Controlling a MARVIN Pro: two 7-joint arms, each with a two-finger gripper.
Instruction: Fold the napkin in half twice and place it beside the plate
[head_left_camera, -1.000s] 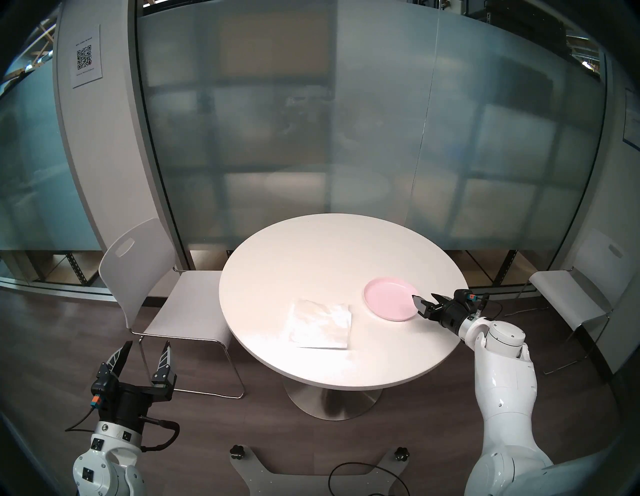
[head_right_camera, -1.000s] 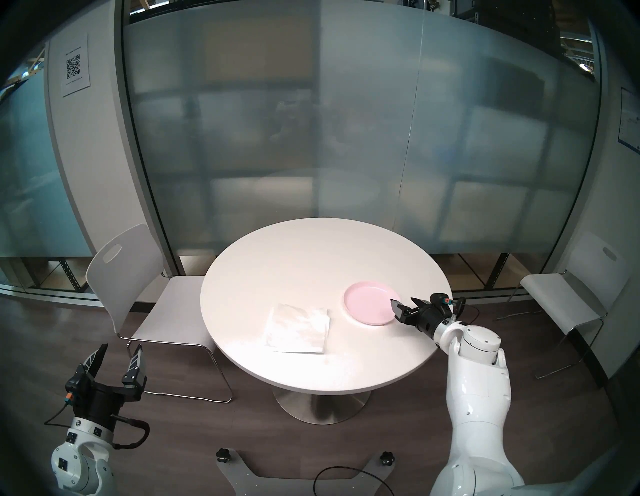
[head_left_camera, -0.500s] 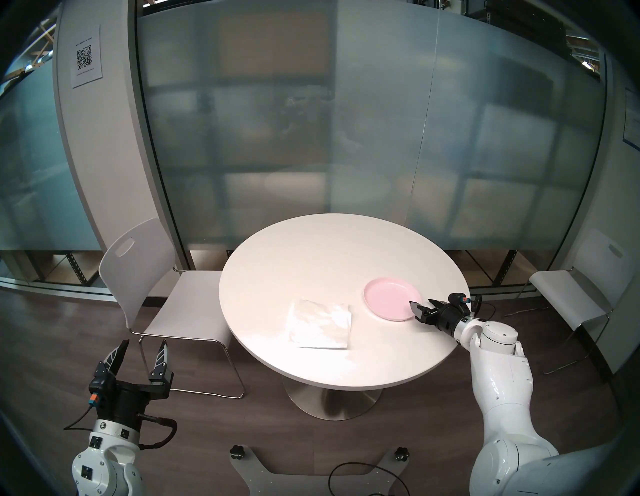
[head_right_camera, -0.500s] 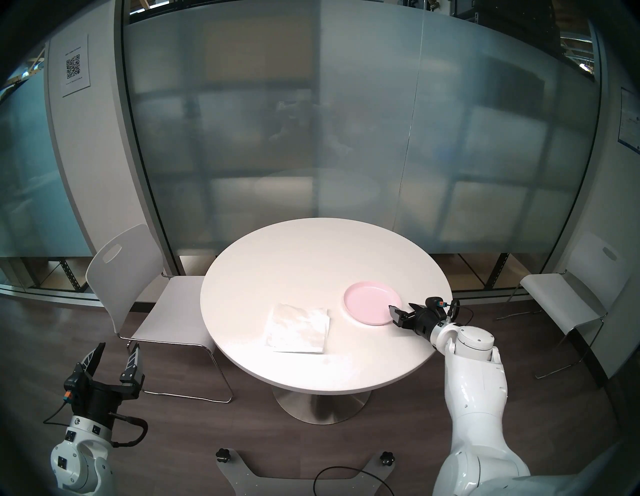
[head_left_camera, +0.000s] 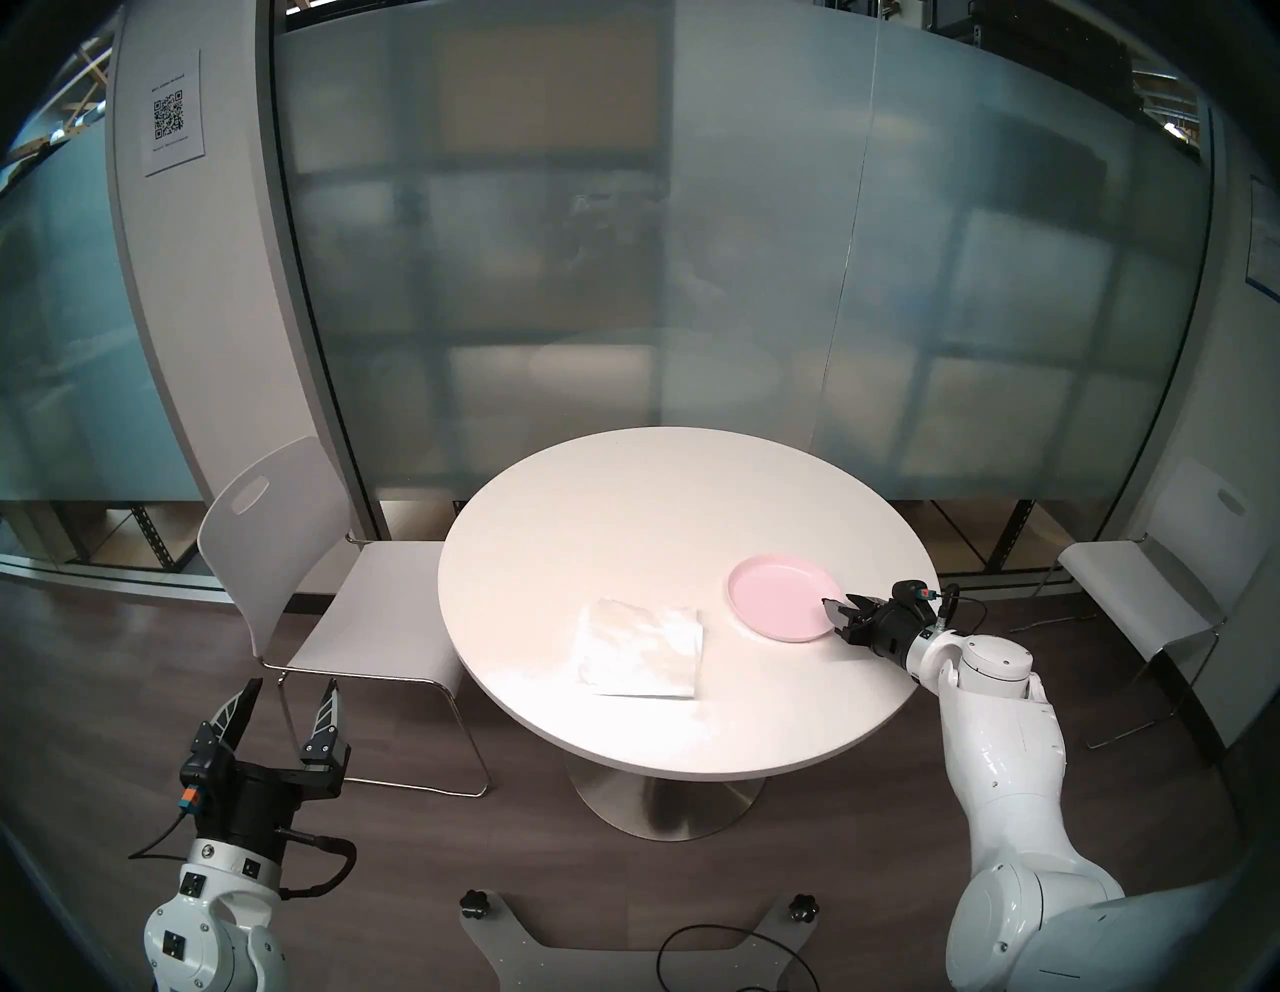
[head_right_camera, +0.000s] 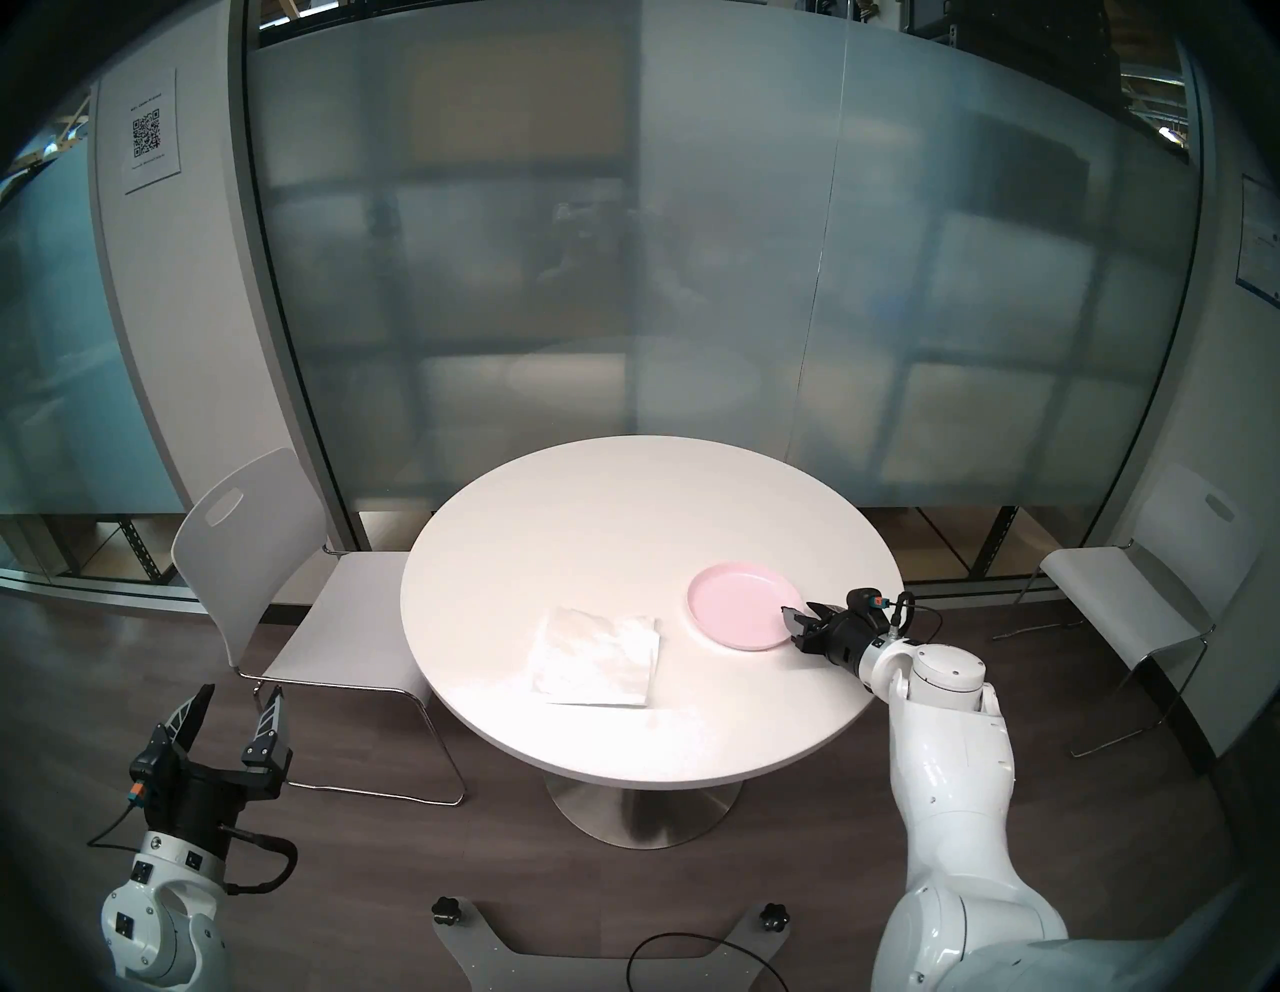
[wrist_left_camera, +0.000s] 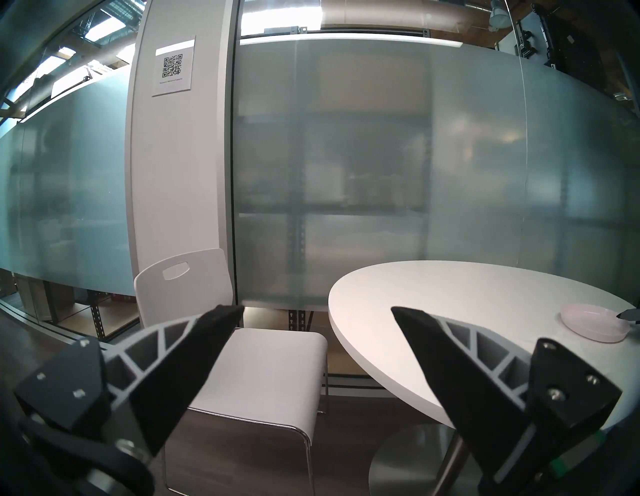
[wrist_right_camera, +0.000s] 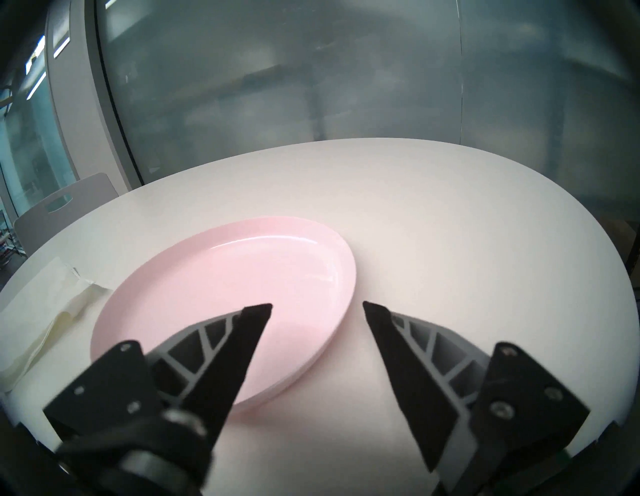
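Your right gripper (wrist_right_camera: 317, 308) has its jaws parted with nothing between them but the near right rim of the plate (wrist_right_camera: 242, 277): in the right wrist view one finger hangs over the pink surface and the other stands over bare tabletop just outside the rim. Whether either fingertip touches the plate you cannot tell from these views. Your left gripper (head_left_camera: 291, 693) is spread wide and empty, off the table (head_left_camera: 623, 499) at its near left, pointing level past the white chair (head_left_camera: 374, 609).

The relation that matters is this: the napkin (head_left_camera: 641, 648) lies folded in layers on the near part of the table, to the left of the plate and apart from it, so it is on the far side of the plate from your right jaws. From the head view its edges run roughly square to you, with no one long axis yet.

By my reading, your right gripper is nearer the napkin than the left, but it must cross or skirt the plate to reach it; the left has a clear approach over the near left table edge.
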